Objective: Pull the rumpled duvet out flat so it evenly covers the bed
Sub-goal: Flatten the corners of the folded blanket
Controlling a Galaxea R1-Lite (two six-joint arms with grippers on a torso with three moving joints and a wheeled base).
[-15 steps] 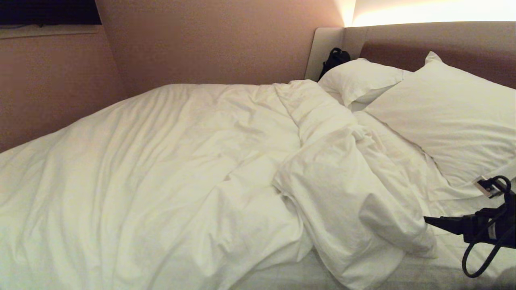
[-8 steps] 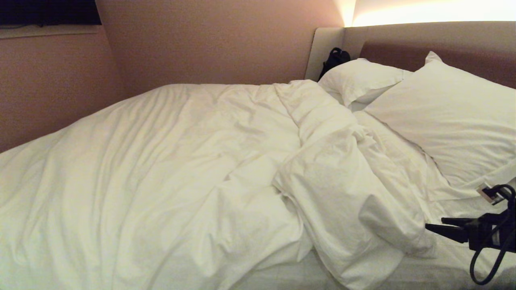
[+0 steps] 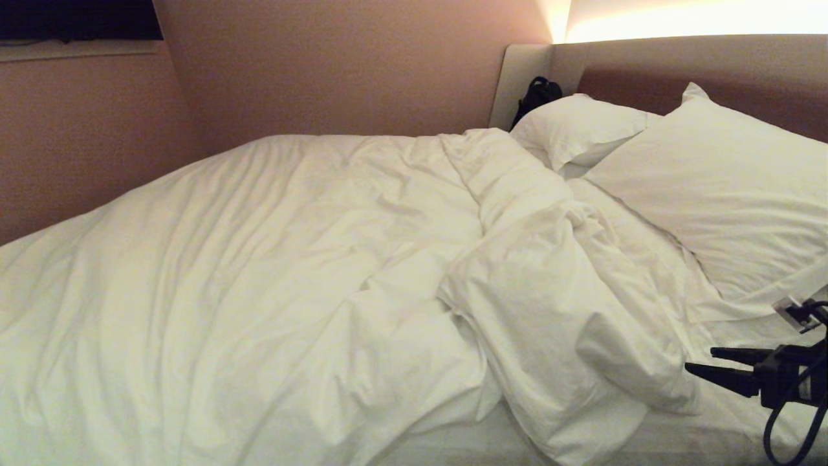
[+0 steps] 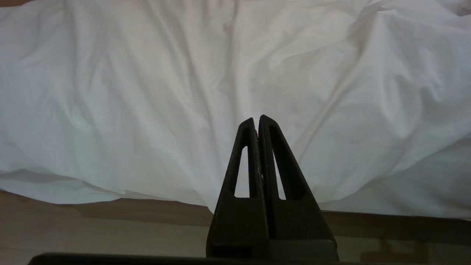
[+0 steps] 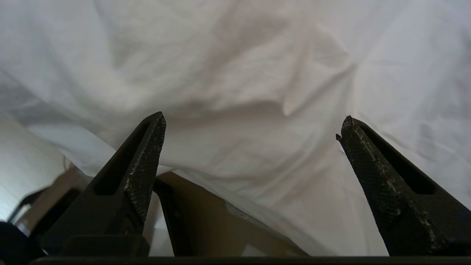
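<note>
- Where the duvet (image 3: 310, 272) lies over the bed (image 3: 647, 446), we see it smooth-ish across the far and left parts, and bunched into a thick folded ridge running from near the pillows down toward our near right edge.
- At the end of that ridge a rounded flap of duvet hangs just beside our right gripper (image 3: 702, 361), which points level at it from the right edge of the head view; we cannot tell that they touch.
- In the right wrist view our right gripper (image 5: 252, 127) has its two black fingers (image 5: 147, 147) spread wide apart, with creased duvet (image 5: 239, 73) filling the space beyond them and nothing held between them.
- Our left gripper (image 4: 257, 119) shows only in its own wrist view: its fingers are pressed together with nothing between them, and it hovers clear of the duvet (image 4: 147, 92) edge that drapes down toward a brownish floor (image 4: 92, 228).
- Further out we see two white pillows (image 3: 724, 188) against the padded headboard (image 3: 647, 65), a small dark object (image 3: 537, 94) in the corner behind them, and a plain wall (image 3: 323, 65) beyond.
</note>
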